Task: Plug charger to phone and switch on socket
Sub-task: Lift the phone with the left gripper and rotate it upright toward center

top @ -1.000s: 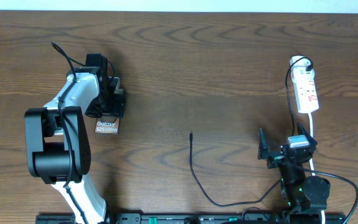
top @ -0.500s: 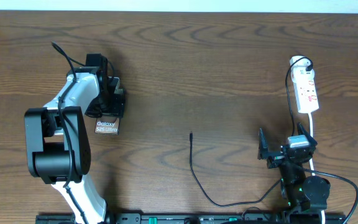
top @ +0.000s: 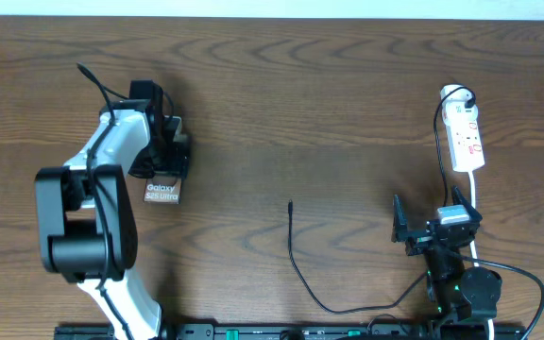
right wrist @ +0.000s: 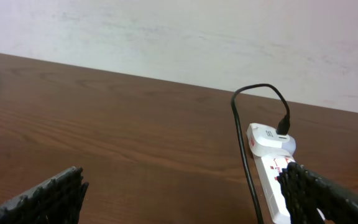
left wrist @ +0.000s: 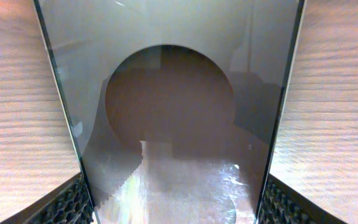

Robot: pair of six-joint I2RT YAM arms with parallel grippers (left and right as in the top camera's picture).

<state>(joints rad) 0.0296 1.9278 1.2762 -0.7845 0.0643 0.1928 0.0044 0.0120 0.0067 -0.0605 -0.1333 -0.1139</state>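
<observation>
The phone [top: 161,192] lies flat at the left of the table, its "Galaxy" lettering showing below my left gripper [top: 163,156]. In the left wrist view the phone [left wrist: 173,93] fills the gap of the left gripper [left wrist: 174,208], whose pads [left wrist: 73,202] press its two long edges, so it is shut on the phone. The charger tip [top: 291,202] lies free at mid-table, its thin black cable [top: 297,269] curving toward the front edge. The white socket [top: 466,137] sits far right. My right gripper [top: 433,225] stands open below it, holding nothing. In the right wrist view, the socket [right wrist: 269,165] lies by the right fingertip [right wrist: 328,193].
A black cord [right wrist: 241,143] plugs into the socket's far end and runs down beside it. The socket's white cord [top: 477,203] trails toward the right arm's base. The left arm's body [top: 83,217] covers the table's left front.
</observation>
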